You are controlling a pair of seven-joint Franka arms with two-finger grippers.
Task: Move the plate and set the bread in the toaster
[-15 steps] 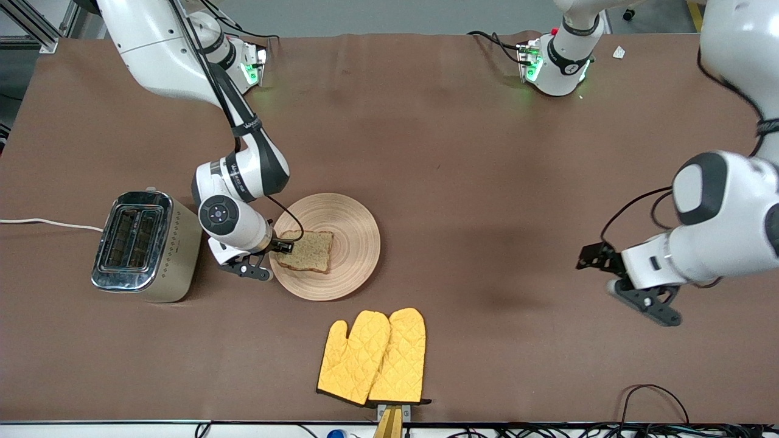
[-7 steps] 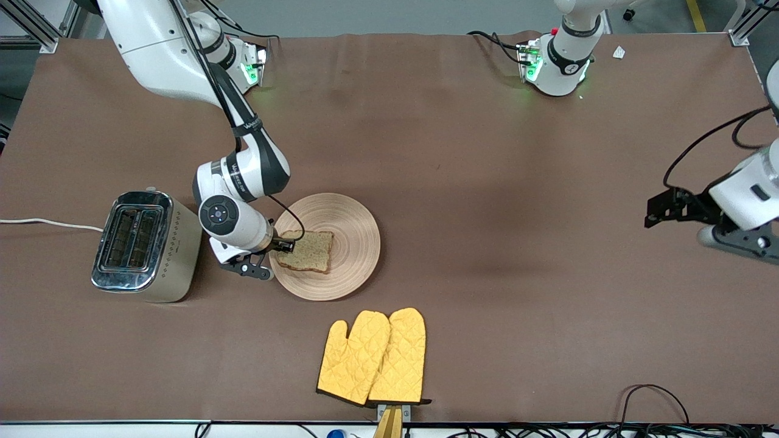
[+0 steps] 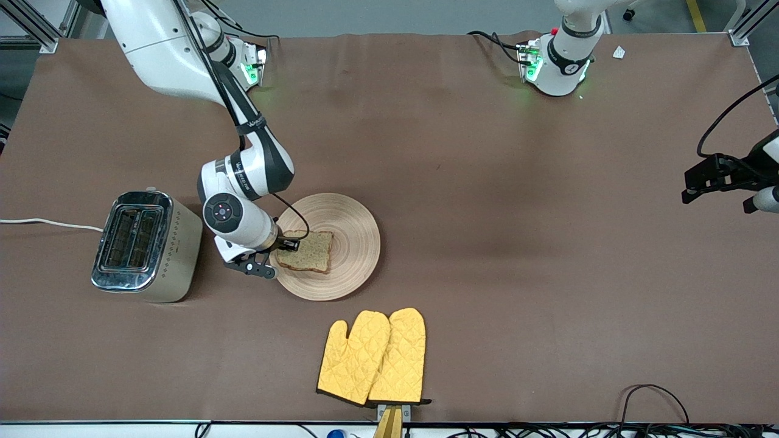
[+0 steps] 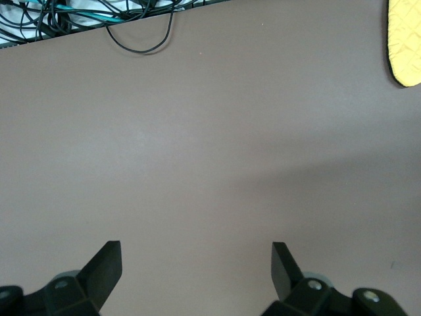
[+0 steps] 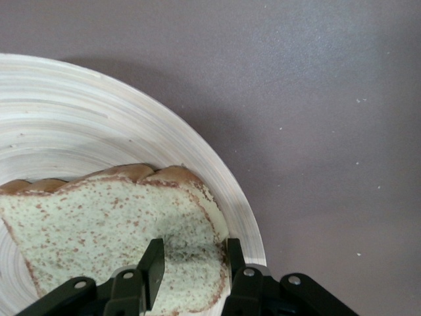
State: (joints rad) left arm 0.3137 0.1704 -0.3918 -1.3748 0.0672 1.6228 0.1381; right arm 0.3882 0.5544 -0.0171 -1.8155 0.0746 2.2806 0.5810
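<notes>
Right wrist view shows the right end effector part open over the speckled brown bread slice on the round tan wooden plate, beside the cream chrome-topped toaster. The left end effector waits wide open and empty over the brown surface.

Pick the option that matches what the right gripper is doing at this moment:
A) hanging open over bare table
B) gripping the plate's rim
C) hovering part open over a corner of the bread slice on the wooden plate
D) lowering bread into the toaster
C: in the right wrist view the right gripper has its fingers part open over a corner of the bread slice, which lies on the wooden plate.
</notes>
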